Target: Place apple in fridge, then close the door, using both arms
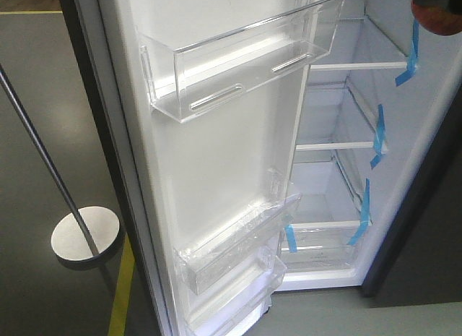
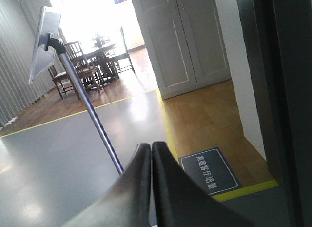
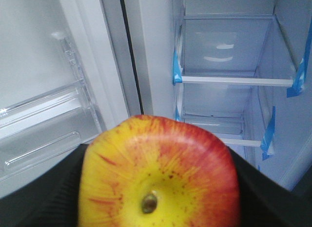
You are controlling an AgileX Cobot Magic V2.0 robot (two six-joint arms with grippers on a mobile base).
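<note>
My right gripper (image 3: 158,190) is shut on the apple (image 3: 158,173), red and yellow with its stem dimple toward the camera; black fingers (image 3: 44,193) press on both sides. In the front view the apple (image 1: 438,14) shows at the top right corner, before the fridge (image 1: 357,65). The fridge (image 3: 224,80) stands open, white inside, with blue tape on its shelves. Its door (image 1: 216,155) is swung wide, with clear bins (image 1: 238,61) on the white lining. My left gripper (image 2: 151,146) is shut on nothing and hangs over grey floor, away from the fridge.
A stand with a thin pole and round metal base (image 1: 85,238) rises left of the door. A yellow line (image 1: 121,293) crosses the floor below it. A dark grey unit (image 1: 426,227) adjoins the fridge on the right. A dark upright edge (image 2: 282,90) fills the left wrist view's right side.
</note>
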